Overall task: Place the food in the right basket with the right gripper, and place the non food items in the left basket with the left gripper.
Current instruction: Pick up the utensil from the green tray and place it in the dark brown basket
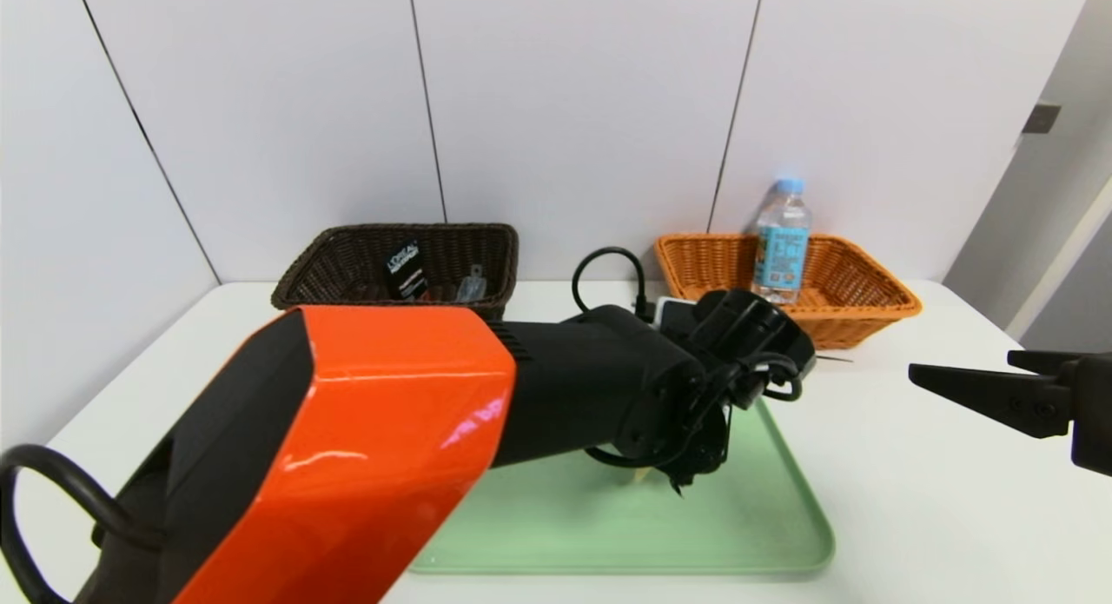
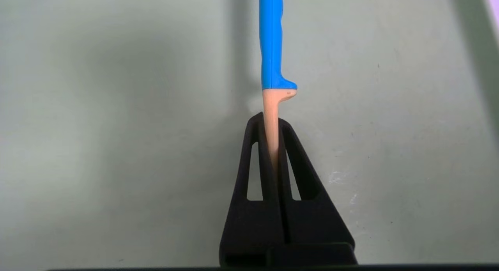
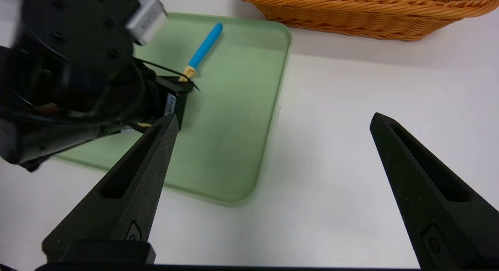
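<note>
Your left gripper (image 2: 271, 123) hangs over the green tray (image 1: 782, 517), its fingers clamped on the tan end of the blue-handled tool (image 2: 271, 41), whose blue end points away above the tray floor. Your right gripper (image 3: 273, 154) waits beside the tray, over bare table, fingers spread wide. Behind the tray stand the brown basket (image 1: 400, 269) and the orange basket (image 1: 856, 313), with a water bottle (image 1: 782, 243) inside.

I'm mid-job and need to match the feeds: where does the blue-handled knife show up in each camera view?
Head view: not visible, hidden behind the left arm over the green tray.
Left wrist view: blue-handled knife runs up the middle, its tan end clamped in the left hand.
Right wrist view: knife lies over the tray's far part, ahead of the left hand.
Shared landmark: the green tray.
</note>
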Controlling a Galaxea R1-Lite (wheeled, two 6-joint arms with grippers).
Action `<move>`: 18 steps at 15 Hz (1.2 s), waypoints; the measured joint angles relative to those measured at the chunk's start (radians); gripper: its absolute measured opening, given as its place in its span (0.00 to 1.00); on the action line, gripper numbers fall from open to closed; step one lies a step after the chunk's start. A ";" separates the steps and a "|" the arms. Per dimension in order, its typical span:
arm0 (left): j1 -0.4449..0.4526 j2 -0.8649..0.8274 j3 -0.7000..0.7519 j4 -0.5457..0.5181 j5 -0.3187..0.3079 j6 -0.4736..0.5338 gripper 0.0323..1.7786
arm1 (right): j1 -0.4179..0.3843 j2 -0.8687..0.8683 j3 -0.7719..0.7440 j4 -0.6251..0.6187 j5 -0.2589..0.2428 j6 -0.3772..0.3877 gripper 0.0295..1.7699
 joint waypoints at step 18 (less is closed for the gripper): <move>0.584 -0.487 0.019 0.184 -0.370 0.474 0.02 | -0.013 -0.003 0.000 -0.002 0.004 -0.001 0.96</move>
